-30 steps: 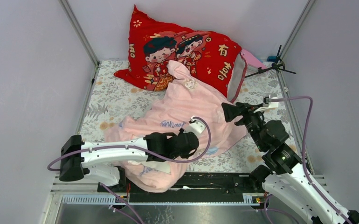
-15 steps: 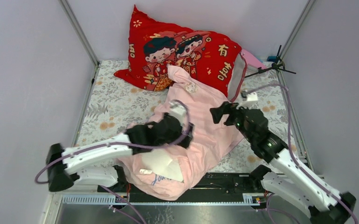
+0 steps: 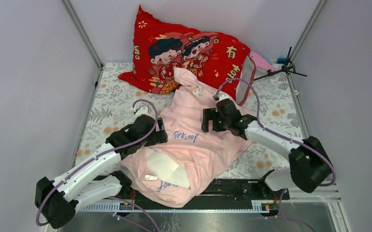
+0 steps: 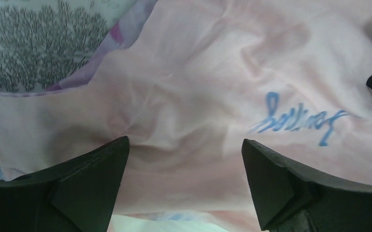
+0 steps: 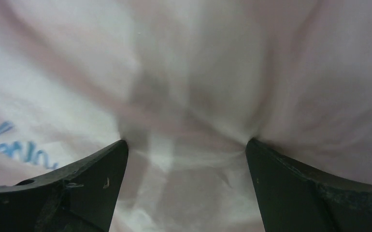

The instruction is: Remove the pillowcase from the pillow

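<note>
Top external check: note left gripper (image 3: 159,131) and right gripper (image 3: 207,121) both spread wide, clasping nothing, pillowcase (image 3: 208,145) lying between each pair of fingers. Pinch only the thin pink layer; pull away from pillow (image 3: 167,166) peeking out beside left fingers.

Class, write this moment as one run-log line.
left pincer: open over pillowcase | right pincer: open over pillowcase | pillow: mostly covered

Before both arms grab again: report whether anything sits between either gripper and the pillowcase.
Nothing visible does. The left gripper and the right gripper are both open right at the pillowcase, with only its pink fabric showing between their fingers.
</note>
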You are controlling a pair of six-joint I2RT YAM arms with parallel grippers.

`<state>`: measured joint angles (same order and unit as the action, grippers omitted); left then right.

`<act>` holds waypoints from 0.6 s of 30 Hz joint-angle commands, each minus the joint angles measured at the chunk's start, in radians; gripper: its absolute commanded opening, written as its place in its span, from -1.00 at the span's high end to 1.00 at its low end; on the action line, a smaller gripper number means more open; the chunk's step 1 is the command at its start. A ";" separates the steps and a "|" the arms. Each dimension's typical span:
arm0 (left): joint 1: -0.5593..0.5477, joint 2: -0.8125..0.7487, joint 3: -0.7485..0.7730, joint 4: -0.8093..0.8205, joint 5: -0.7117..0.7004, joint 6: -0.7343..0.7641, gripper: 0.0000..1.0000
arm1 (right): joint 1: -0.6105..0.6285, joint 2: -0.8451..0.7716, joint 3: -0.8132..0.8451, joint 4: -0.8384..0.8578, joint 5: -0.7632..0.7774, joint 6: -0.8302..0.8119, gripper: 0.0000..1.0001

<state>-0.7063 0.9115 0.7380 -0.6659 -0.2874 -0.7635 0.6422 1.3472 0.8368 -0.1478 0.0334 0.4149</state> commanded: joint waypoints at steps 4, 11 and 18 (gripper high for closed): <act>0.047 -0.013 -0.067 0.116 0.093 -0.027 -0.98 | -0.002 0.161 0.005 0.046 -0.054 0.021 -0.36; 0.048 -0.084 -0.043 0.148 0.080 0.010 -0.98 | -0.001 0.182 0.110 0.028 -0.187 0.002 1.00; 0.048 -0.161 -0.020 0.140 0.012 0.027 -0.98 | -0.001 -0.035 0.094 0.106 -0.089 -0.023 1.00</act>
<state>-0.6624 0.7910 0.6739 -0.5739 -0.2287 -0.7563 0.6388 1.4666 0.9047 -0.1261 -0.0883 0.4168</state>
